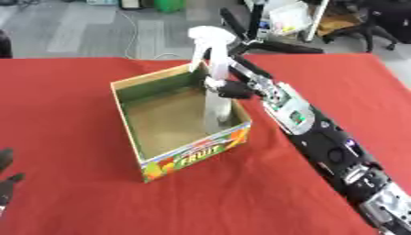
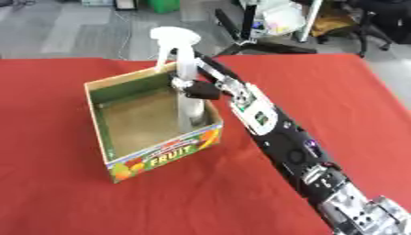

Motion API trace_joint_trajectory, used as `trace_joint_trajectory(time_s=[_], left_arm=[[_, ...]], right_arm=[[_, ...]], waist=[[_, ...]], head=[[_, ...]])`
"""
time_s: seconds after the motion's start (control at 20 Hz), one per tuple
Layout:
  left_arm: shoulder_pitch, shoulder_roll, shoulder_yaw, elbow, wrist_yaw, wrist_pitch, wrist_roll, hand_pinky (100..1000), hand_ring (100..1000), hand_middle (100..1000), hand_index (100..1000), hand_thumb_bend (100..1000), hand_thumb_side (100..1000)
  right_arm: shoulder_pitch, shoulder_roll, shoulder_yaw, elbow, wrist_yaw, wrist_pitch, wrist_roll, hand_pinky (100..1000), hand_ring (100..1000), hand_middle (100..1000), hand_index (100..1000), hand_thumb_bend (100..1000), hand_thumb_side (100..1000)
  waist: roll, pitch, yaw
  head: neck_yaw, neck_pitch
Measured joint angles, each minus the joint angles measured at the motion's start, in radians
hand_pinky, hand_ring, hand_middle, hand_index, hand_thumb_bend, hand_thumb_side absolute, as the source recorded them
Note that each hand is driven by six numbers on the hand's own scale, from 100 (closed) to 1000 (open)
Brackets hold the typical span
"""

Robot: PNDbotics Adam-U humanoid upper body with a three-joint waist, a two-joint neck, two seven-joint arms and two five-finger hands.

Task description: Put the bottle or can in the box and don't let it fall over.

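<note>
White spray bottle (image 1: 215,82), upright inside the box (image 1: 128,120), right hand (image 1: 233,88) curled around it; a skewed release could tip it.

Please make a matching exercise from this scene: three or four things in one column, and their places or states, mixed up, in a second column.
Things:
1. spray bottle
2. cardboard box
3. right hand
4. left hand

Places or states:
A. curled round the bottle
B. idle at the lower left edge of the view
C. upright, its base inside the box
D. open-topped, on the red tablecloth

Pairs: 1-C, 2-D, 3-A, 4-B
</note>
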Motion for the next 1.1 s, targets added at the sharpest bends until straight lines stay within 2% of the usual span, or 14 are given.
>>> trace_joint_trajectory(time_s=[0.55,0.8,1.1], left_arm=[[0.005,0.001,0.005,0.005,-0.001,0.001,0.002,872,1000,918,887,533,738],[0.006,0.001,0.009,0.006,-0.002,0.0,0.004,872,1000,918,888,533,739],[0.008,0.003,0.012,0.006,-0.006,0.0,0.008,872,1000,918,887,534,740]], right_arm=[[0.065,-0.046,0.024,-0.057,-0.152,0.004,0.082,946,1000,1000,1000,100,653],[0.118,-0.081,0.015,-0.124,-0.164,0.014,0.075,945,1000,1000,1000,100,636],[0.191,-0.108,-0.021,-0.18,-0.164,0.023,0.029,944,1000,1000,1000,100,625]], waist=[[-0.01,-0.001,-0.008],[-0.014,-0.001,-0.017],[-0.018,-0.001,-0.026]], head=[[0.0,-0.007],[0.007,-0.007],[0.015,-0.007]])
